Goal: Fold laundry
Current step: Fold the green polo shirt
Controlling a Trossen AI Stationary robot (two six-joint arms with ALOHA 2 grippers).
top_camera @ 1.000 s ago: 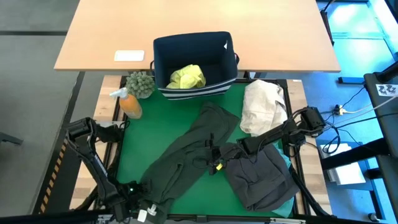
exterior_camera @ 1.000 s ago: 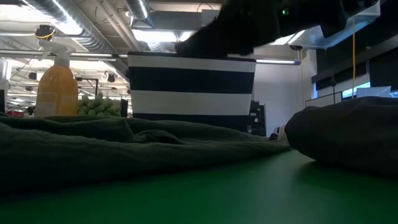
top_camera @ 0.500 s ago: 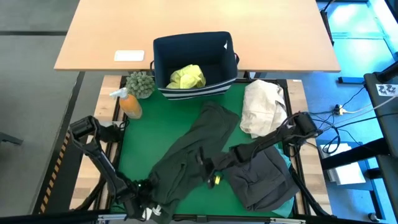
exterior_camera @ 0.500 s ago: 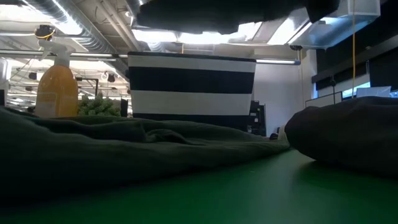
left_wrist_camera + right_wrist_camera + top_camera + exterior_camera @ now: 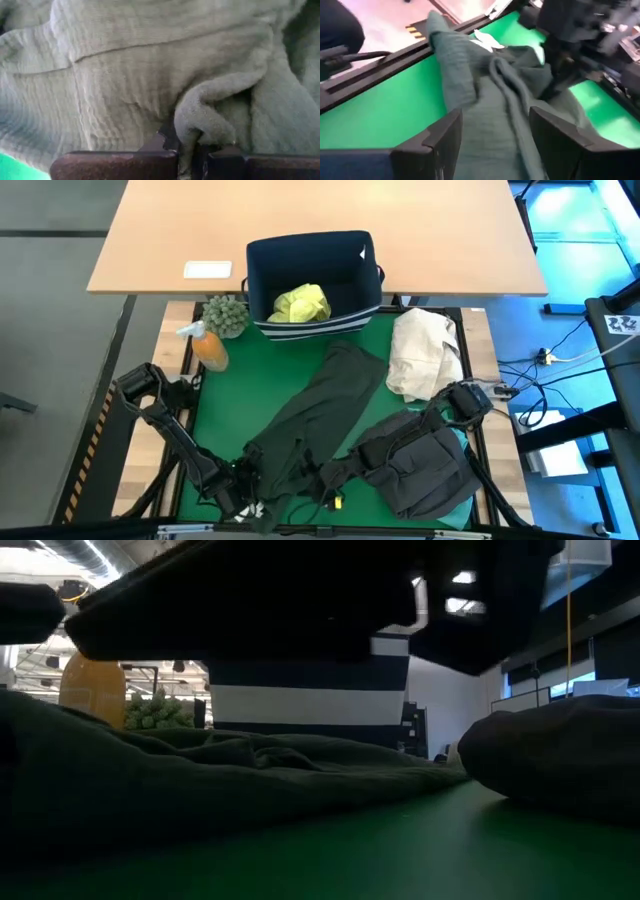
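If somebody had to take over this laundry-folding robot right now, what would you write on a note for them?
Left gripper: shut on a fold of the dark olive garment at its near end.
Right gripper: open, low over the same garment, holding nothing.
Charcoal grey garment: folded at the near right of the green mat, a turquoise edge showing beside it.
Yellow-green shirt: in the navy bin.
Done: charcoal grey garment folded.
Left: spread and fold the olive garment, then the rest.
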